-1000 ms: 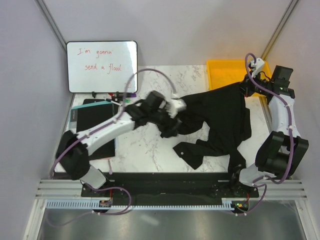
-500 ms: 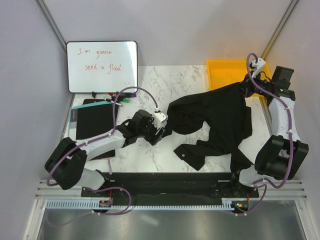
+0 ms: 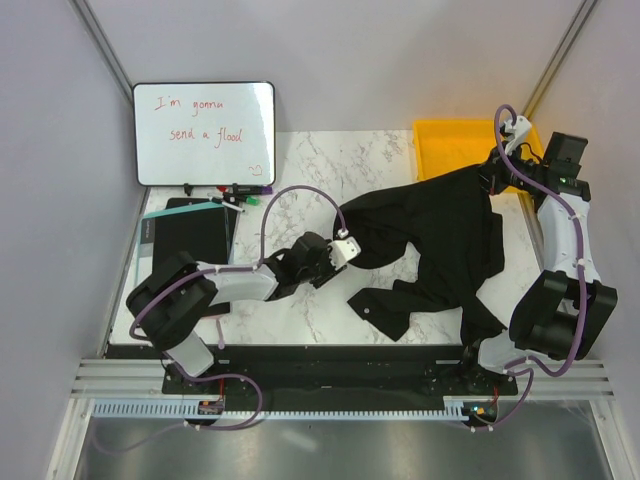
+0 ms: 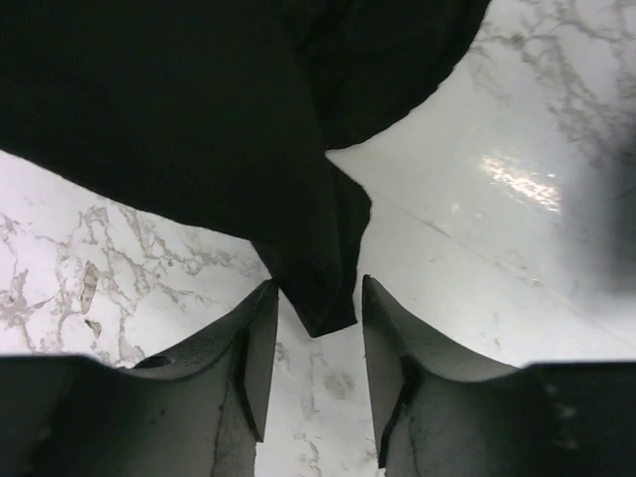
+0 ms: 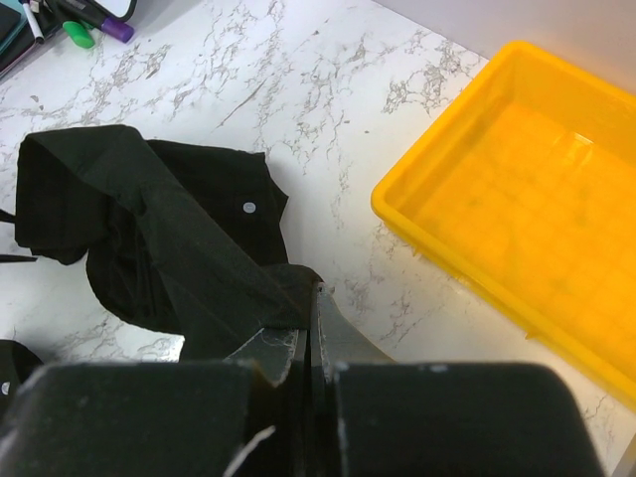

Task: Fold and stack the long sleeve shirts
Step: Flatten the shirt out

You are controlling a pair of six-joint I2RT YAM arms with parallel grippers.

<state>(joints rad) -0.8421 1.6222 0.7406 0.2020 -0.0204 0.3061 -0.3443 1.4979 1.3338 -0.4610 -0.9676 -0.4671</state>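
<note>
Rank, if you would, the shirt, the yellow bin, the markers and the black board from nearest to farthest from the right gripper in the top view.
1. The shirt: pinched in the right gripper itself.
2. The yellow bin: just behind it, at the far right corner.
3. The markers: across the table, far left.
4. The black board: at the left edge, farthest.

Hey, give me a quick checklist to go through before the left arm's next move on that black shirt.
1. Cloth between the fingers of the left gripper: ok, a corner of the black shirt lies in the gap.
2. Left fingers closed on cloth: not ok, gaps show on both sides.
3. Right gripper holding: ok, shut on a fold beside the yellow bin.
4. Shirt flat on the table: not ok, bunched and twisted.
5. Shirt clear of the black board: ok, apart.
</note>
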